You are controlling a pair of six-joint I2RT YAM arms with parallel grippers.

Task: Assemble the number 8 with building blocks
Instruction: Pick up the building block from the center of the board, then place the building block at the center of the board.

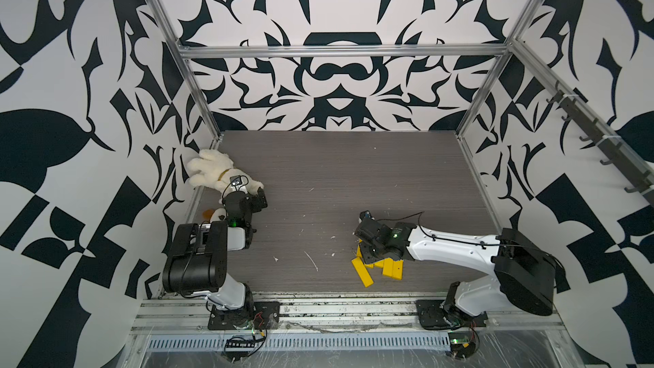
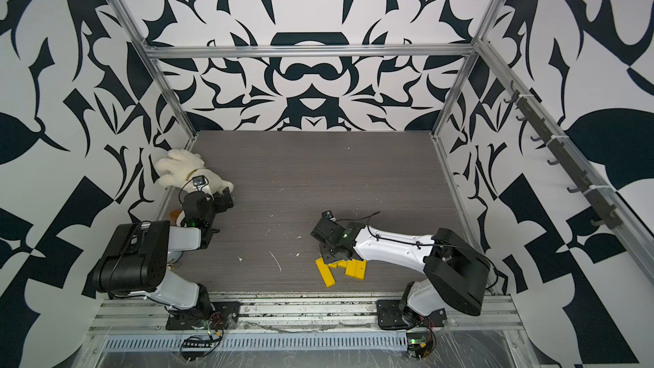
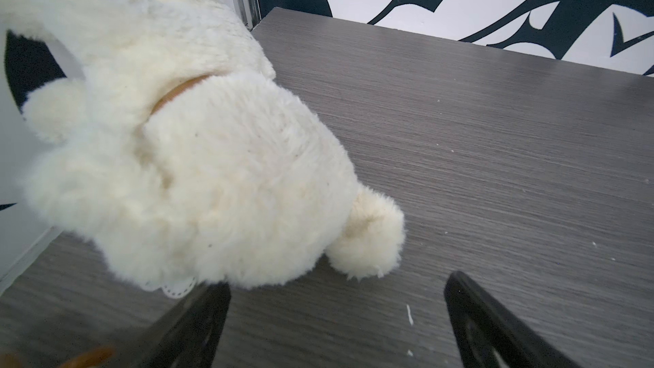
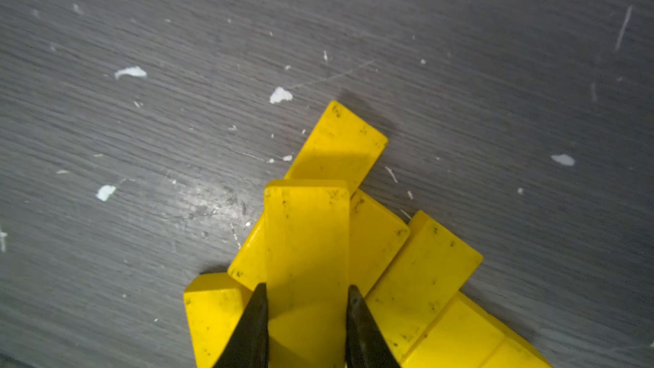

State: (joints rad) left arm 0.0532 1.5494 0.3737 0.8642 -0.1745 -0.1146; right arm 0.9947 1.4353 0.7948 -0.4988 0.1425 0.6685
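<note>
a: which step is in hand?
b: the first pick, it seems. the building blocks (image 1: 392, 269) are heaped on the tabletop (image 1: 318, 178), lower middle of a top view; the top block (image 4: 307, 242) is clamped by the right fingers (image 4: 252, 331).
a: the left fingers (image 3: 198, 327)?
b: spread apart, empty, by the plush toy (image 3: 198, 171). next a straight lift is needed.

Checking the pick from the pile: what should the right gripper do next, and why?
Probably lift the top bar straight up a little. The right gripper has its fingers pressed on both long edges of it, and it rests on the other bars, so sliding sideways would likely drag them.
</note>
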